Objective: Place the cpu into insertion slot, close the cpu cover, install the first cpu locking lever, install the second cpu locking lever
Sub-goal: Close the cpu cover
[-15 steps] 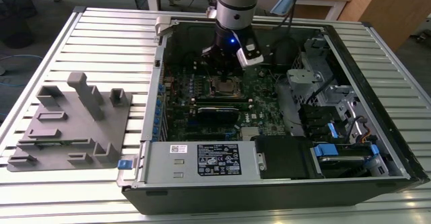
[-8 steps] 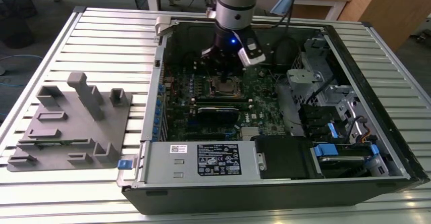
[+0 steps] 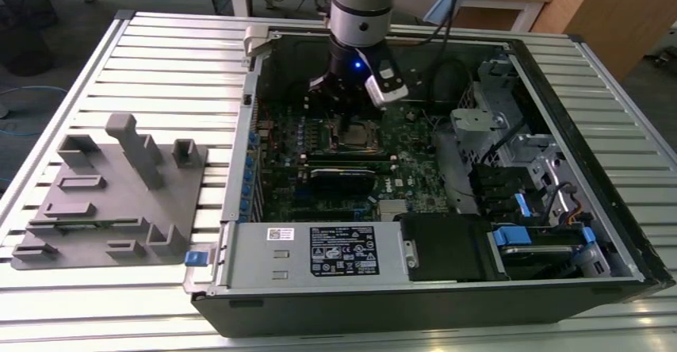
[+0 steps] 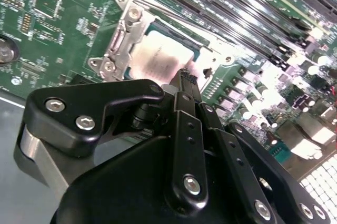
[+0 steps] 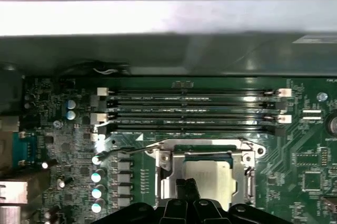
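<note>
The gripper (image 4: 187, 78), pressed together, points down at the edge of the cpu (image 4: 158, 56), which lies under the lowered cpu cover (image 4: 122, 32) on the green circuit board (image 4: 63, 40).

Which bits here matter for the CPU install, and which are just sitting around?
Job:
- cpu
- cpu cover, lying flat around it
- locking lever
- hand, right at the socket

Lying about:
- memory slots
- black card
- power supply
- grey fixture block beside the case
</note>
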Available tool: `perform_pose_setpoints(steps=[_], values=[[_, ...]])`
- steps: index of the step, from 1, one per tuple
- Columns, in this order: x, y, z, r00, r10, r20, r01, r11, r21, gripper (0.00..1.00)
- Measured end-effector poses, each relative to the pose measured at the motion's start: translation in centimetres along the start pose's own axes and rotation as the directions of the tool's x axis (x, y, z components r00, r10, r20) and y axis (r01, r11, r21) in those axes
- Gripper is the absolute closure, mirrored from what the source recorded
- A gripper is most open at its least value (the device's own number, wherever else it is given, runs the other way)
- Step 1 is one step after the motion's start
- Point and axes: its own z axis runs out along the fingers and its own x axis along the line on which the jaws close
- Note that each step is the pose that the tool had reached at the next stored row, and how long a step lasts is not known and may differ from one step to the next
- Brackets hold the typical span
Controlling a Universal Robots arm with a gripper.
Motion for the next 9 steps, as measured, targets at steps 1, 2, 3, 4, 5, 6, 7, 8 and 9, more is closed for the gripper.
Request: perform_pose_setpoints(steps=[1, 2, 3, 4, 5, 6, 7, 8, 9], values=[[0.13, 0.0, 0.02, 1.0, 0.003, -0.0001, -0.003, 1.0, 0.0003, 0.89], [0.22, -0.01, 0.03, 1.0, 0.005, -0.0001, -0.005, 1.0, 0.0006, 0.89], [0.24, 0.0, 0.03, 1.0, 0.006, -0.0001, -0.006, 1.0, 0.0007, 0.89], [0.24, -0.01, 0.02, 1.0, 0.006, -0.0002, -0.006, 1.0, 0.0008, 0.89], [0.24, -0.01, 0.03, 1.0, 0.008, -0.0002, -0.008, 1.0, 0.0007, 0.89], [0.24, -0.01, 0.03, 1.0, 0.01, -0.0002, -0.01, 1.0, 0.0007, 0.89], [0.24, -0.01, 0.03, 1.0, 0.01, -0.0002, -0.01, 1.0, 0.0007, 0.89], [0.24, -0.01, 0.03, 1.0, 0.01, -0.0002, -0.01, 1.0, 0.0007, 0.89], [0.24, -0.01, 0.04, 1.0, 0.01, -0.0001, -0.01, 1.0, 0.0007, 0.89]])
